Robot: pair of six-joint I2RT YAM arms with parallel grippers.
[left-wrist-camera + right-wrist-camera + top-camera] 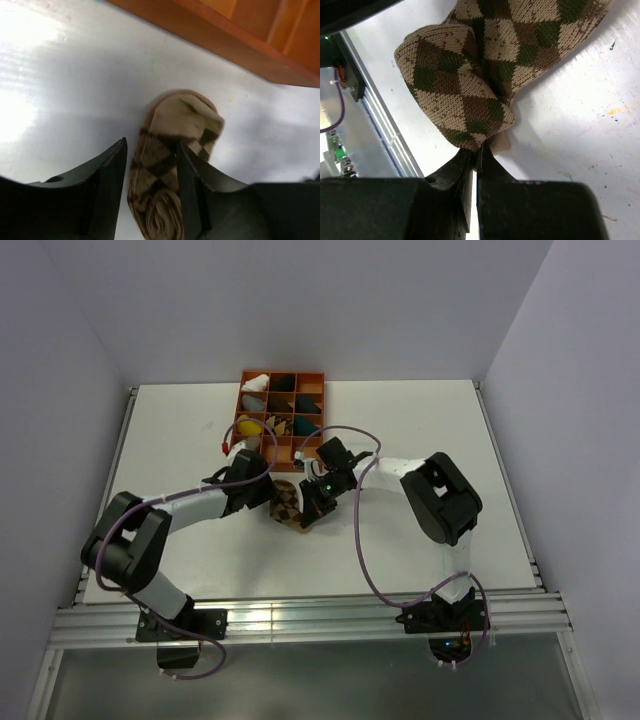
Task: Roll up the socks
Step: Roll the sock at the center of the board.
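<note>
So, argyle sock (288,510): lies mid-table, just in front of the orange tray and between the two grippers. It is a soft knit of tan, brown and dark diamonds, bunched into a rounded lump at one end.
sock's far end: a plain tan toe cap, rounded, pointing toward the tray wall, near it but apart.
left gripper (151,150): black curved fingers held part-way apart astride the sock. The fabric lies in the gap between the inner faces, but it is not yet clasped.
right gripper (477,162): dark fingers pressed together, nipping a thin edge of knit under the lump.
orange tray (283,375): a hard grid of square cells holding rolled sock bundles (307,403) in white, black, teal and yellow.
table (420,440): smooth white, faintly flecked with coloured marks.
</note>
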